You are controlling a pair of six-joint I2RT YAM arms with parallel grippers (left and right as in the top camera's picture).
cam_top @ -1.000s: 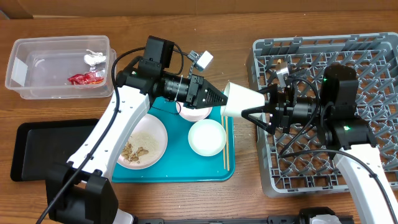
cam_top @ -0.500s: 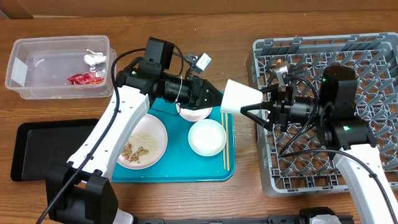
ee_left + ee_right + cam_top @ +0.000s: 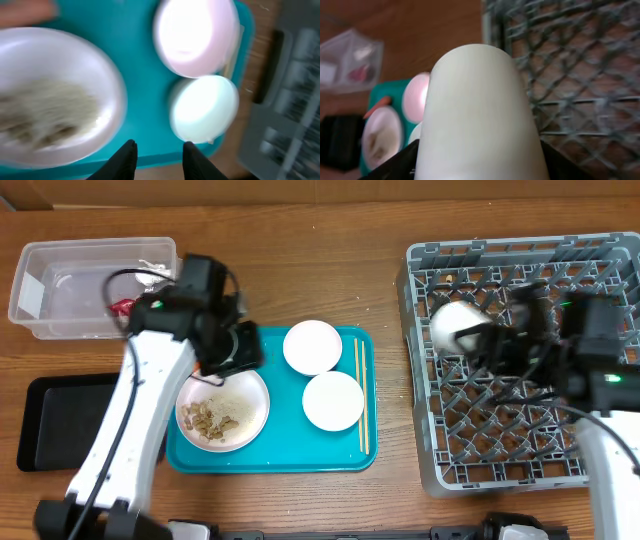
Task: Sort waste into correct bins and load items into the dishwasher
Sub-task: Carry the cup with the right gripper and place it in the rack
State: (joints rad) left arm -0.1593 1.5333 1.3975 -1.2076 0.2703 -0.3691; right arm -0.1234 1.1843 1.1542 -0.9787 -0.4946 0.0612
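White small cup (image 3: pixel 452 327): clamped in right gripper (image 3: pixel 478 343), above grey lattice plastic dish rack (image 3: pixel 520 450)
Left gripper (image 3: pixel 159 160): fingers apart, empty, above teal rectangular tray (image 3: pixel 290 450)

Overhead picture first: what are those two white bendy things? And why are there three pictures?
Those are two robot arms, each ending in a two-finger hand. The overhead picture looks down from above the table; the other two come from small cameras on each wrist. On the table sit a teal tray with a plate of rice and scraps, two white bowls and chopsticks, a clear tub, a black tray, and a grey dish rack. The right hand holds a small white cup over the rack. The left hand is open and empty above the teal tray.
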